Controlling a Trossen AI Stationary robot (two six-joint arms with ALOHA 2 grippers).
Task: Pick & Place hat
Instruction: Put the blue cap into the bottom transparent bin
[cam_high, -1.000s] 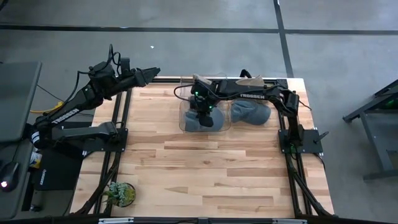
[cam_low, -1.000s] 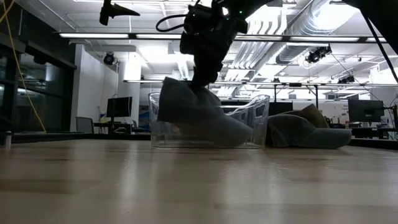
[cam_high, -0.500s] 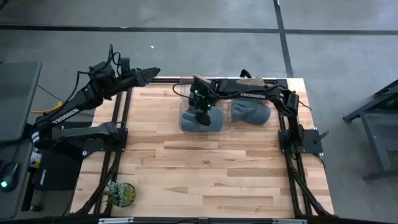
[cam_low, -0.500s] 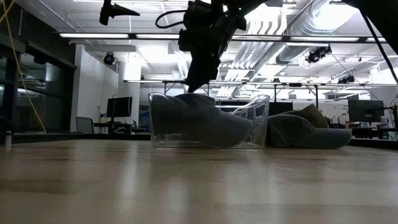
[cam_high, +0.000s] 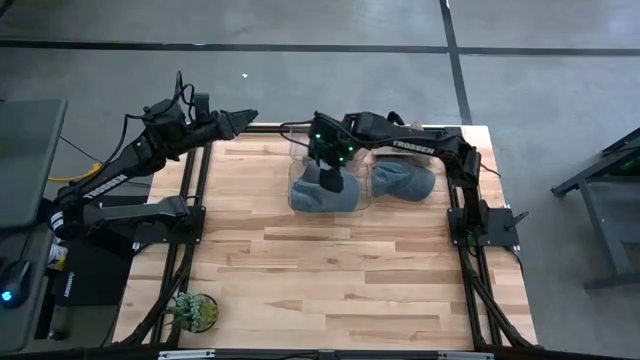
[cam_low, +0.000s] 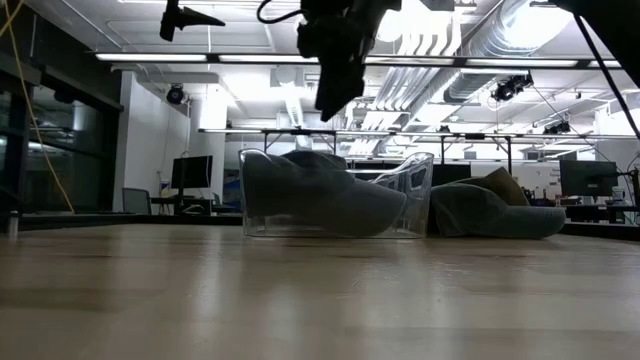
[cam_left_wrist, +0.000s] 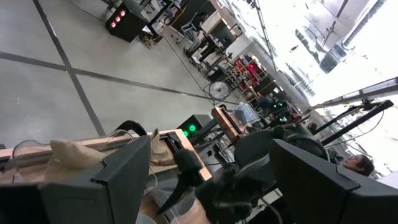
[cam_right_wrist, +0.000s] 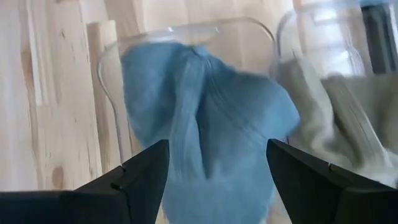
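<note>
A grey concrete floor (cam_high: 300, 85) surrounds the wooden table (cam_high: 330, 270), crossed by dark seam lines (cam_high: 455, 55); a small potted plant (cam_high: 193, 312) sits at the lower left of the overhead frame; part of a metal-framed stand (cam_high: 605, 200) juts in at the right edge. At table height, fluorescent strip lights (cam_low: 190, 57) and exposed ducts (cam_low: 490, 40) run across the top of the frame; a white pillar (cam_low: 213, 140) stands left of centre; dark monitors (cam_low: 190, 172) line distant desks at mid-frame.
</note>
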